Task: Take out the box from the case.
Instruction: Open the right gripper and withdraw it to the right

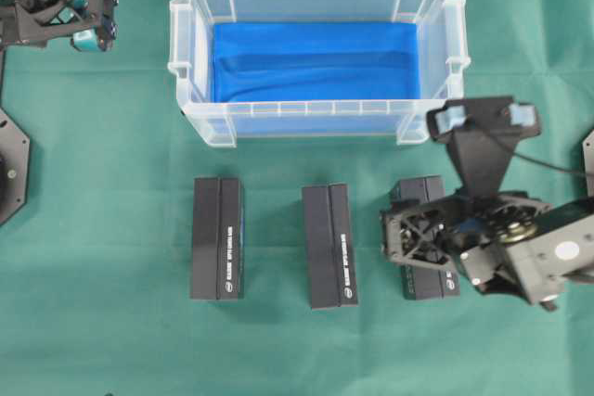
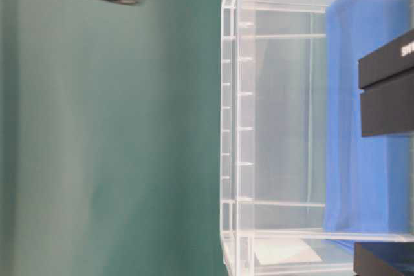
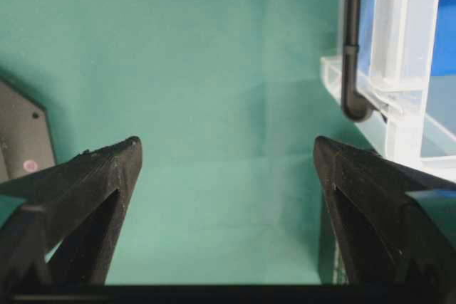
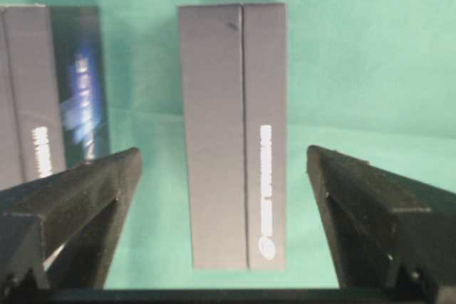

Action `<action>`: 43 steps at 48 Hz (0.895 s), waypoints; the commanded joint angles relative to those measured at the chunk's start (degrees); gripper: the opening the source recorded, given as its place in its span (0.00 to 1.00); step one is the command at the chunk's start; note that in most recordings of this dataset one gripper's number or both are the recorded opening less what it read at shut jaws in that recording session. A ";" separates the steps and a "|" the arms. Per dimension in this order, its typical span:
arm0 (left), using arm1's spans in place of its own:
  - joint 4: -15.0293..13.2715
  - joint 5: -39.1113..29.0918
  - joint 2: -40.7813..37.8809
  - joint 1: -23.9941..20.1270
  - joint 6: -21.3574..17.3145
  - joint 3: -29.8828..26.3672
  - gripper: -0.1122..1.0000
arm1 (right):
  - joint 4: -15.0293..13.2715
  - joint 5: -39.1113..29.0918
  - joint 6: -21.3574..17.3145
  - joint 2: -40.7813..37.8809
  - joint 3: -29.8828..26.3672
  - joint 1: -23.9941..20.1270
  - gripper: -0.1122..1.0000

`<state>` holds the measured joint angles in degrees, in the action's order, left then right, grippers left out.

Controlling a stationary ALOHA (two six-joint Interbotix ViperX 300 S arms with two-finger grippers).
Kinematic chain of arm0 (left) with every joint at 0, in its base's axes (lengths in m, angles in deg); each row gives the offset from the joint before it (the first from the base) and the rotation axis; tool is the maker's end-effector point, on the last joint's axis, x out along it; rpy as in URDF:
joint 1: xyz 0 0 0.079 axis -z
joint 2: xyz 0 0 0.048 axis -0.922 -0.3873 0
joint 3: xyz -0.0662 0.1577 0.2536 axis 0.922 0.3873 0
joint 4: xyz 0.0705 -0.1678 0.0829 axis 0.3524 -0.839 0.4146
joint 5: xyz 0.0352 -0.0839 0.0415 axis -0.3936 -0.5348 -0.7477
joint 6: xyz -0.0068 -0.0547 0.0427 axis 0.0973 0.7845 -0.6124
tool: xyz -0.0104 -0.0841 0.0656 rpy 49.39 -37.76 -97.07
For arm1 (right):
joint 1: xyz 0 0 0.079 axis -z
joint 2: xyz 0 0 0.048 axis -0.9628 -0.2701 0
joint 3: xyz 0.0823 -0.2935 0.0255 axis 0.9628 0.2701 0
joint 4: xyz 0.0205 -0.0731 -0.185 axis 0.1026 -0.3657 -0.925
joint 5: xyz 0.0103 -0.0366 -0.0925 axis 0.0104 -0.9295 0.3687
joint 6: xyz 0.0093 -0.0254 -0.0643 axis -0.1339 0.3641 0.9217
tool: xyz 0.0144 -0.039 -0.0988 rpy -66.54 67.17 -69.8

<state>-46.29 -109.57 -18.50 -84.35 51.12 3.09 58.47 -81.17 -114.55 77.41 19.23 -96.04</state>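
Observation:
The case (image 1: 316, 116) is a clear plastic bin at the back middle, and only its blue lining shows inside. Three black boxes lie in a row on the green cloth in front of it: left (image 1: 217, 238), middle (image 1: 330, 246) and right (image 1: 419, 190). My right gripper (image 1: 416, 229) hovers over the right box (image 4: 231, 133). It is open (image 4: 224, 151), with a gap on each side of the box and nothing held. The middle box (image 4: 50, 97) shows to its left. My left gripper (image 1: 65, 6) is open (image 3: 226, 151) and empty over the cloth, beside a corner of the case (image 3: 399, 105).
Dark hexagonal base plates sit at the left edge (image 1: 9, 164) and the right edge (image 1: 589, 150). A black bent rod (image 3: 350, 69) hangs at the case corner. In the table-level view the case wall (image 2: 272, 127) fills the middle, with black boxes (image 2: 388, 88) at the right.

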 commanded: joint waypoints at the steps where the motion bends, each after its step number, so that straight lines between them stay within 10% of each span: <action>1: 0.26 0.18 0.62 0.09 0.00 -0.70 0.96 | -0.53 -2.90 1.23 2.29 -3.16 0.09 0.94; 43: 0.00 0.18 0.62 0.09 0.97 -0.79 0.96 | 3.16 -4.83 1.76 13.97 5.10 -1.93 0.94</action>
<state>-46.37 -109.57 -18.50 -84.35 52.08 3.00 61.29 -85.66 -112.71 88.75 24.06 -97.35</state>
